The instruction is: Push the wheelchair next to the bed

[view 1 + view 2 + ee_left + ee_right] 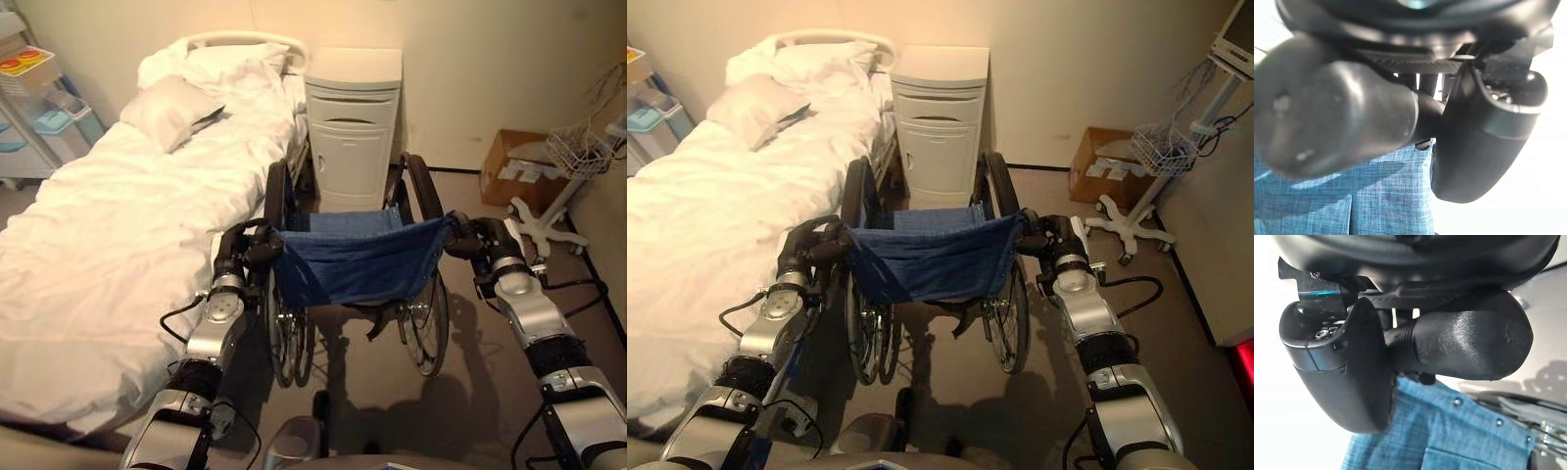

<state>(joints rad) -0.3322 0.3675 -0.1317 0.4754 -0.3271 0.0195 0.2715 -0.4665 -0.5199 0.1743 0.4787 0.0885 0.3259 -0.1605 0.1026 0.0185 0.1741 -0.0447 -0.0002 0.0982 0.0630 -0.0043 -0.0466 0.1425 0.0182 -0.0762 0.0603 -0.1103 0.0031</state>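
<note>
Both hands, left hand [238, 257] and right hand [477, 238], have fingers wrapped on push handles of the blue-fabric black-wheeled wheelchair [355, 257], alongside the white-sheeted bed [118, 225]; risk: pushing straight rams the white bedside cabinet [351, 127].

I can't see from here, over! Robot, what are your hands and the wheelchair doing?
Left hand and right hand shut on the push handles. Wheelchair beside the bed, facing the white cabinet close ahead.
</note>
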